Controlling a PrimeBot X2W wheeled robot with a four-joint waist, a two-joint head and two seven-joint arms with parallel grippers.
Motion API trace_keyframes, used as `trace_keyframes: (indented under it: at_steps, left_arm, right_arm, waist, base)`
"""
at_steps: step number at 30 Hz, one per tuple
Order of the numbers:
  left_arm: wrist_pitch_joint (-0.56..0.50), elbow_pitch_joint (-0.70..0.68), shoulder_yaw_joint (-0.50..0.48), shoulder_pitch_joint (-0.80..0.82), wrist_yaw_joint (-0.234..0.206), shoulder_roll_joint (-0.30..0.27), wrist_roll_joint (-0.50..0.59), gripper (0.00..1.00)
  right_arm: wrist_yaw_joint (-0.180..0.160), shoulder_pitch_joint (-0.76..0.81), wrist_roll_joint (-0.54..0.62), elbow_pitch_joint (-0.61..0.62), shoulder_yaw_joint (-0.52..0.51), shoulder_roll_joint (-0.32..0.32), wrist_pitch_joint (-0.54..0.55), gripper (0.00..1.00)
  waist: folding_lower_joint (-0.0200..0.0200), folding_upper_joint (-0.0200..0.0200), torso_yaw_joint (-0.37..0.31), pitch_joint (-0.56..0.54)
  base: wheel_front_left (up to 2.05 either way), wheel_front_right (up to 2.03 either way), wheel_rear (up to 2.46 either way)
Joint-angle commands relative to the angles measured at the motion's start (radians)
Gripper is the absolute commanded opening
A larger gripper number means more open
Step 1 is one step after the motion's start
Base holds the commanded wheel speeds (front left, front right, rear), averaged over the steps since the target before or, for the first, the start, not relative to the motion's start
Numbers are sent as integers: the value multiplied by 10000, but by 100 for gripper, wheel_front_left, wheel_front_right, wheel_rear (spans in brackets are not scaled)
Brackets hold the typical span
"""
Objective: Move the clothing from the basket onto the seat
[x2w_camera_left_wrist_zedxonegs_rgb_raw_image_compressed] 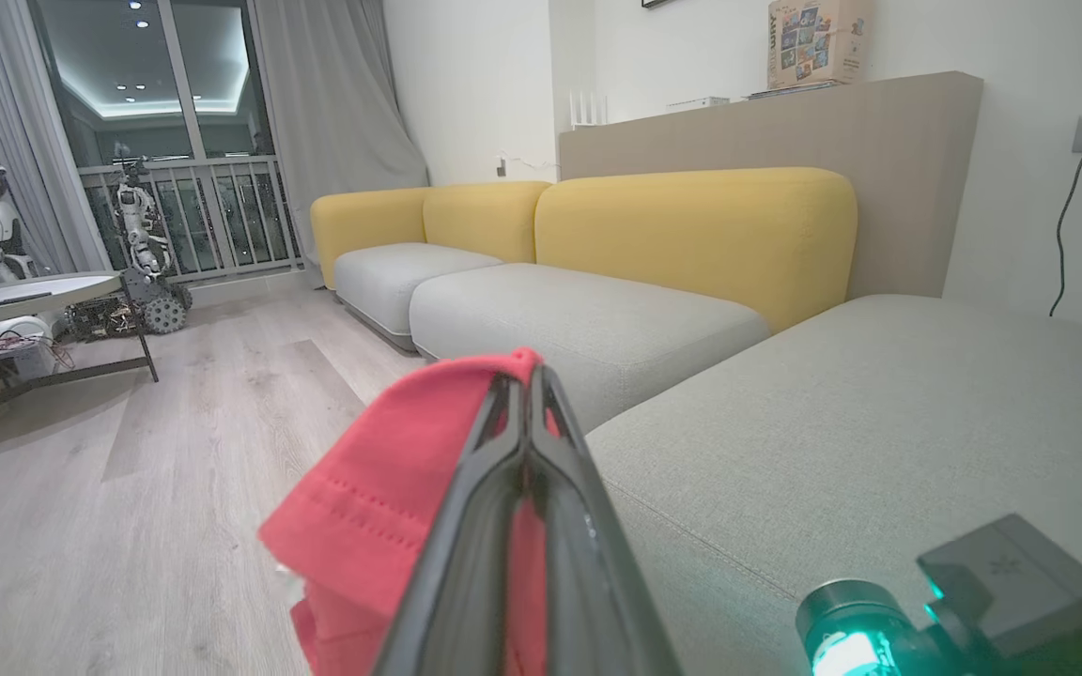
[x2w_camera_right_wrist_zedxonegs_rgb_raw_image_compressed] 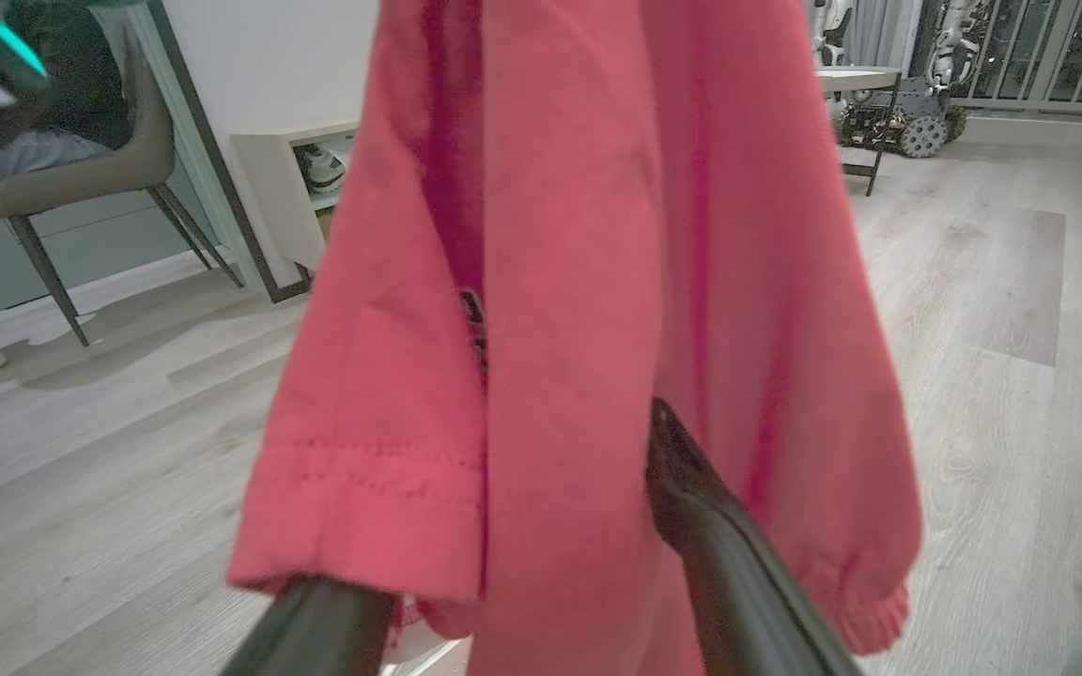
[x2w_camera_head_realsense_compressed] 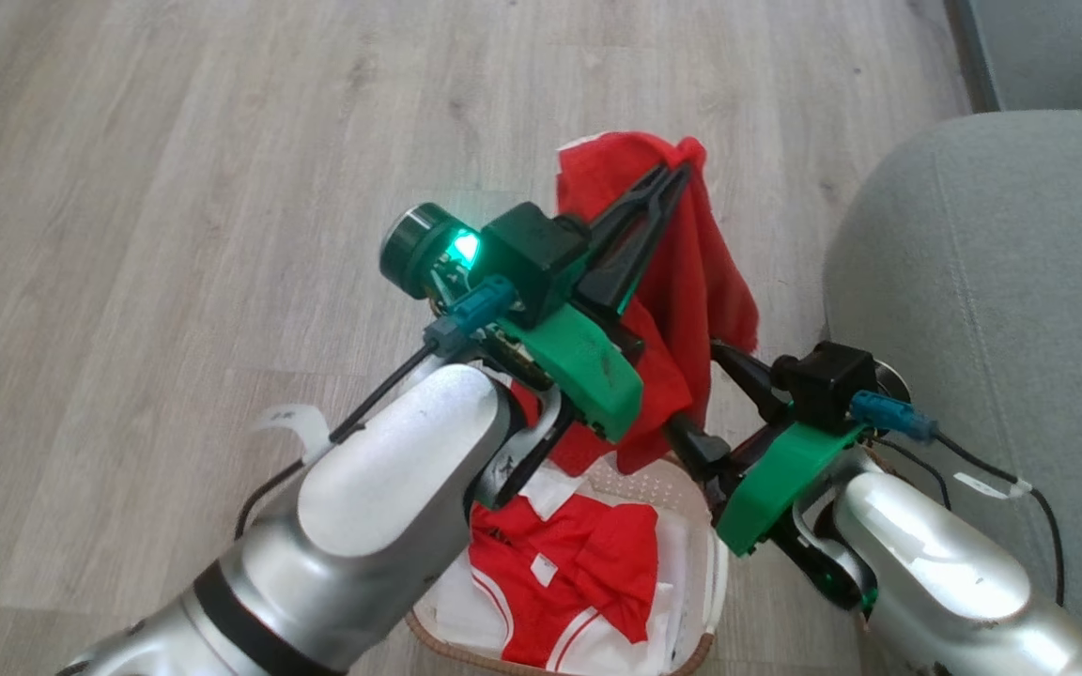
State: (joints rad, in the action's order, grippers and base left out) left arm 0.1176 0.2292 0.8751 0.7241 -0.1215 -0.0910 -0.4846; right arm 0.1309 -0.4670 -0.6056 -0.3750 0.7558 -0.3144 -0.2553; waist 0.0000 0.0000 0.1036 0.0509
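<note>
- Nearest, the basket (x2w_camera_head_realsense_compressed: 716, 575) holds the striped garment (x2w_camera_head_realsense_compressed: 579, 563), red with white panels, lying crumpled on the white sheet (x2w_camera_head_realsense_compressed: 466, 601). Nothing grips it, so I judge this half of the job unstarted.
- Just above, the right hand (x2w_camera_head_realsense_compressed: 696, 390) is spread wide, its fingers either side of the hanging cloth and gripping nothing.
- Higher up, the left hand (x2w_camera_head_realsense_compressed: 680, 175) is clamped tight on a fold of the plain garment (x2w_camera_head_realsense_compressed: 682, 272), which hangs clear of the basket and over the floor (x2w_camera_head_realsense_compressed: 175, 188).
- Farthest, to the right, the seat (x2w_camera_head_realsense_compressed: 992, 282) has no clothing on the part that shows. By my reckoning one piece is lifted but not delivered, and both placements remain.
</note>
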Motion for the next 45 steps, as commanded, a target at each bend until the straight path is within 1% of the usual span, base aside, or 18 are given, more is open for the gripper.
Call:
trace_keyframes:
  at_steps: [1, 3, 4, 5, 6, 16, 25, 26, 27, 28, 29, 37, 45]
  left_arm:
    - [129, -250, -297, 711, 72, -28, -51, 0]
    - [181, -133, -230, 738, 110, 40, -93, 0]
    - [203, -74, -209, 743, 121, 60, -113, 0]
    - [221, -15, -201, 745, 122, 74, -134, 0]
    - [243, 40, -204, 744, 114, 83, -152, 0]
    - [439, 422, -310, 553, 35, -98, -321, 0]
    - [509, 404, -342, -108, -204, -458, -484, 0]
    - [521, 381, -326, -218, -231, -444, -525, 10]
    - [547, 358, -312, -314, -260, -433, -553, 64]
    - [547, 358, -312, -314, -260, -433, -553, 64]
    - [576, 337, -292, -394, -278, -428, -568, 100]
    - [689, 187, -166, -846, -391, -522, -624, 100]
    - [797, 204, -78, -1040, -510, -559, -600, 100]
  right_arm:
    - [-2, -424, 20, 232, -30, 116, -65, 100]
    - [-2, -451, 66, 195, -52, 145, -65, 100]
    - [-2, -443, 79, 183, -69, 154, -65, 73]
    - [-2, -434, 91, 169, -91, 155, -65, 25]
    - [-2, -420, 99, 162, -112, 149, -65, 0]
    - [-2, -58, 121, 481, -728, 45, -65, 0]
    - [-2, 598, 329, 1260, -2018, -149, -65, 0]
    - [-2, 688, 349, 1347, -2169, -178, -65, 0]
    - [-2, 767, 373, 1431, -2305, -218, -65, 0]
    - [-2, 767, 373, 1431, -2305, -218, -65, 0]
    - [-2, 840, 398, 1516, -2428, -268, -65, 0]
    - [-2, 1308, 554, 2169, -3351, -679, -65, 0]
    - [-2, 1671, 619, 2740, -4262, -1012, -65, 0]
  waist:
    - [0, 0, 86, -20]
    - [0, 0, 145, -36]
    - [0, 0, 165, -44]
    - [0, 0, 182, -50]
    - [0, 0, 192, -54]
    - [0, 0, 32, -114]
    - [0, 0, -67, -163]
    - [0, 0, -83, -163]
    - [0, 0, -102, -162]
    - [0, 0, -102, -162]
    - [0, 0, -122, -160]
    - [0, 0, -552, -141]
    - [0, 0, -1457, -36]
  base:
    - [0, 0, 0]
    - [0, 0, 0]
    - [0, 0, 0]
    - [0, 0, 0]
    - [0, 0, 0]
    - [0, 0, 0]
    - [0, 0, 0]
    - [0, 0, 0]
    - [0, 0, 0]
    - [0, 0, 0]
    - [0, 0, 0]
    - [0, 0, 0]
    - [0, 0, 0]
